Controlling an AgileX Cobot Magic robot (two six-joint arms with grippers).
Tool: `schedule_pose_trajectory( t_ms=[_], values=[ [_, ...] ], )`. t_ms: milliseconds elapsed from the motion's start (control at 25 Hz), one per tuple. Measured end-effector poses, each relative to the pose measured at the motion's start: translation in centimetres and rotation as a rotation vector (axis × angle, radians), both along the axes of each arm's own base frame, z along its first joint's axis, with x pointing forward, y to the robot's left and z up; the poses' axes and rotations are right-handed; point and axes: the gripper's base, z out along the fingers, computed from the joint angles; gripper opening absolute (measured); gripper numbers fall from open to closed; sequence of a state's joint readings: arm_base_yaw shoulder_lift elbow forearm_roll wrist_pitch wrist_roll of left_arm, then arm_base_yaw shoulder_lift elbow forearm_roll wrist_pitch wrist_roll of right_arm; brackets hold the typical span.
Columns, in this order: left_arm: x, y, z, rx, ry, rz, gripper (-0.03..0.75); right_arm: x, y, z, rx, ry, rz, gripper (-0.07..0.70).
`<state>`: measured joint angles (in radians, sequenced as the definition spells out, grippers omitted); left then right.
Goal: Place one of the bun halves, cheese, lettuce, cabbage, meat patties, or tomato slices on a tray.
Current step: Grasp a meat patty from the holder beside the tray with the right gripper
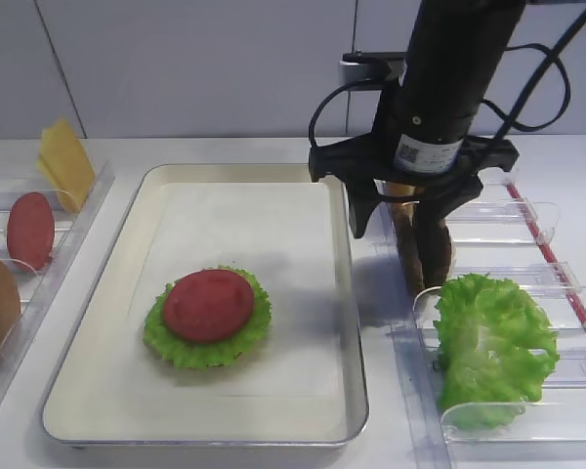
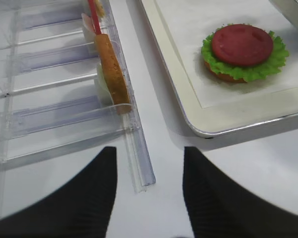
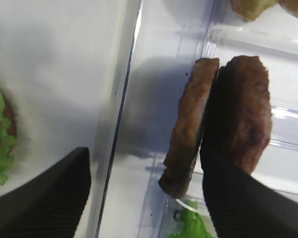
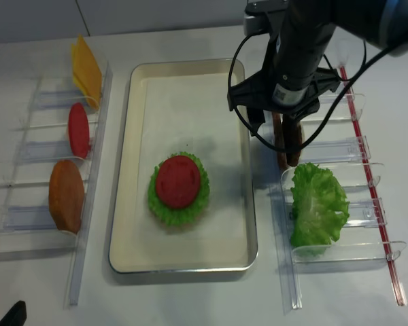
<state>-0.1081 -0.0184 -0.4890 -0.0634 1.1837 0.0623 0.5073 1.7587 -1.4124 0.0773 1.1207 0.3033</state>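
The meat patties (image 3: 223, 124) stand on edge, two side by side and touching, in a clear plastic rack (image 1: 527, 274) on the right of the desk (image 1: 225, 151), just beyond the right rim of the tray (image 1: 356, 322). The right hand (image 1: 410, 220) hangs directly over them with its fingers spread wide and nothing in its hold; in the wrist view one dark finger (image 3: 248, 203) lies against the right-hand patty while the other (image 3: 44, 193) is well off to the left, over the tray's edge.

On the tray's paper liner a tomato slice (image 1: 208, 304) tops a ruffle of lettuce (image 1: 166, 337) and a bun half (image 2: 223, 75). Loose lettuce leaves (image 1: 493, 342) fill the near slot of the same rack.

The patties look stiff, light and grainy, likely to hold their shape under a squeeze and unlikely to slip. The better grip appears to be across the two flat faces of the left patty near its upper edge; because the pair touch, a finger may have to wedge between them, and the neighbour could tip or be dragged along.

The left hand (image 2: 149, 198) waits partly open and empty, low over the near left of the desk beside the left rack (image 2: 64, 114).
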Motion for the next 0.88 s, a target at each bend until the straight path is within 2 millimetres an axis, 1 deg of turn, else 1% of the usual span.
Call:
schedule_pose_trajectory(
  t_ms=[200, 440, 680, 880],
  values=[
    [0.0, 0.0, 0.0, 0.0, 0.0, 0.0, 0.293, 0.4, 0.1, -1.1, -0.024, 0.016, 0.003, 0.498],
    [0.0, 0.0, 0.0, 0.0, 0.0, 0.0, 0.293, 0.8, 0.0, -1.6, -0.052, 0.007, 0.011, 0.48],
    [0.0, 0.0, 0.0, 0.0, 0.0, 0.0, 0.293, 0.9, -0.1, -1.7, -0.068, 0.003, 0.013, 0.414],
    [0.0, 0.0, 0.0, 0.0, 0.0, 0.0, 0.293, 1.0, -0.1, -1.7, -0.074, 0.0, 0.015, 0.307]
  ],
)
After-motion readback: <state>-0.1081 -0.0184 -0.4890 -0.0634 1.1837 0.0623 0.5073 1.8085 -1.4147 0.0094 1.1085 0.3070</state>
